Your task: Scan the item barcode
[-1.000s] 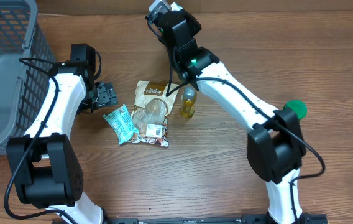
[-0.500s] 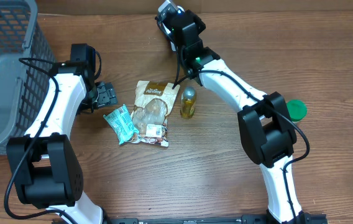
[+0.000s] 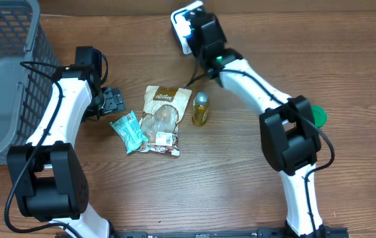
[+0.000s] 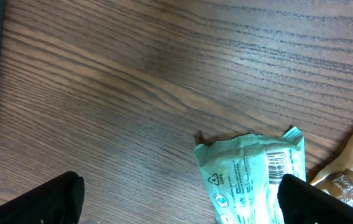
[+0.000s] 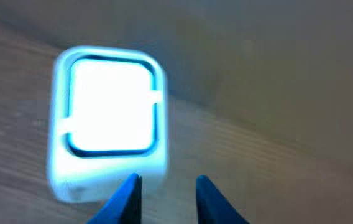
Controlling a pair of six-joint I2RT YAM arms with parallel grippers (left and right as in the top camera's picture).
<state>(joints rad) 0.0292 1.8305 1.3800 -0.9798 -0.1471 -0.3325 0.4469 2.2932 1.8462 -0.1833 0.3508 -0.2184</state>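
Right tool (image 5: 167, 186) has its fingers parted just a little with nothing between them, just beside the white boxy scanner with the glowing face (image 5: 108, 121) on the wooden counter (image 3: 241, 192). Left tool (image 4: 176, 196) is spread wide over the teal foil snack wrapper (image 4: 254, 171), barcode facing up.

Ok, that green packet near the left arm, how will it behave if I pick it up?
Probably floppy: the green packet is a thin wrapper with crimped ends, lying flat on the table. Likely light, so a push may just slide it across the wood. A pinch could crumple the film and crease its barcode, visible in the left wrist view.
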